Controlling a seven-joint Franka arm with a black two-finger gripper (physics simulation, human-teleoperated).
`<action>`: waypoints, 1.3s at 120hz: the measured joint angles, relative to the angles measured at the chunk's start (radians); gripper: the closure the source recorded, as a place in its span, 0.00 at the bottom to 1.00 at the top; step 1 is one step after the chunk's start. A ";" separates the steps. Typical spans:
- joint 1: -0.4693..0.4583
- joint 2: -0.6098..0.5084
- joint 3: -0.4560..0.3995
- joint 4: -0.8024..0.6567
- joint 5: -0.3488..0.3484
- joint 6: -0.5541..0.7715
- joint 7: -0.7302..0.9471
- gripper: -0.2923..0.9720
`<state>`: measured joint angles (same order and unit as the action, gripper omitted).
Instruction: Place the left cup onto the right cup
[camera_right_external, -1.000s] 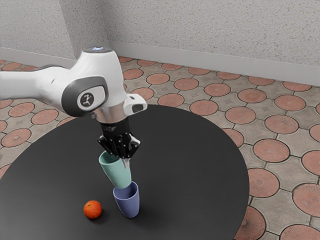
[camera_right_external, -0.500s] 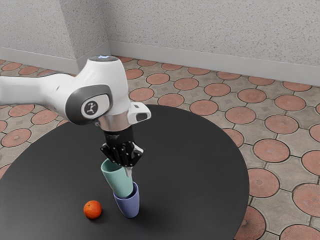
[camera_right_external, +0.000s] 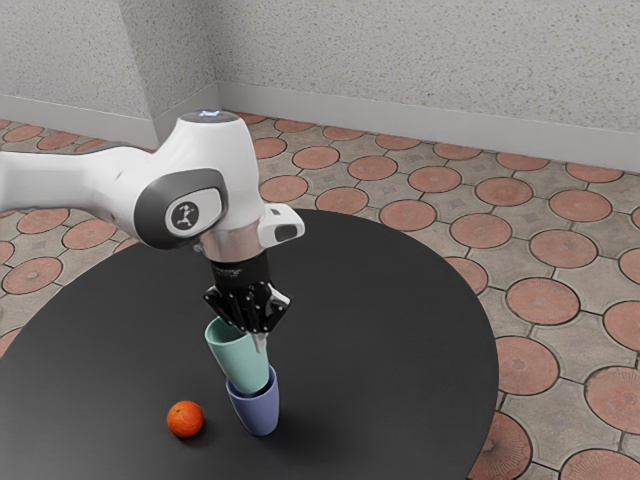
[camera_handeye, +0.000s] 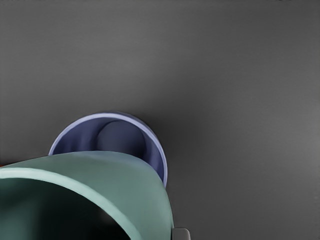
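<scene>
A teal cup (camera_right_external: 239, 357) hangs tilted with its base lowered into the mouth of a purple cup (camera_right_external: 255, 408), which stands upright on the round black table (camera_right_external: 400, 330). My gripper (camera_right_external: 258, 332) is shut on the teal cup's rim, one finger inside it and one outside. In the wrist view the teal cup (camera_handeye: 95, 195) looms large just under my hand, and the purple cup (camera_handeye: 125, 140) opens right behind it, its inner bottom visible.
A small orange (camera_right_external: 185, 419) lies on the table just to the exterior view's left of the purple cup. The table's edge curves well off to the exterior view's right of the cups. Tiled floor (camera_right_external: 560, 230) surrounds the table.
My hand has lowered the teal cup and shifted slightly toward the exterior view's right. The cup's base went from just above the purple cup's rim to down inside its mouth.
</scene>
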<state>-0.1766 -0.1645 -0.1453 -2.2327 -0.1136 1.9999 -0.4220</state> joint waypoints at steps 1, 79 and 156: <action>0.000 0.000 0.000 0.000 0.000 0.000 0.000 0.85; 0.006 0.032 0.001 0.000 0.001 0.021 -0.003 0.85; 0.008 0.081 0.000 0.000 0.006 0.050 -0.003 0.73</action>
<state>-0.1686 -0.0838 -0.1450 -2.2323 -0.1077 2.0498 -0.4248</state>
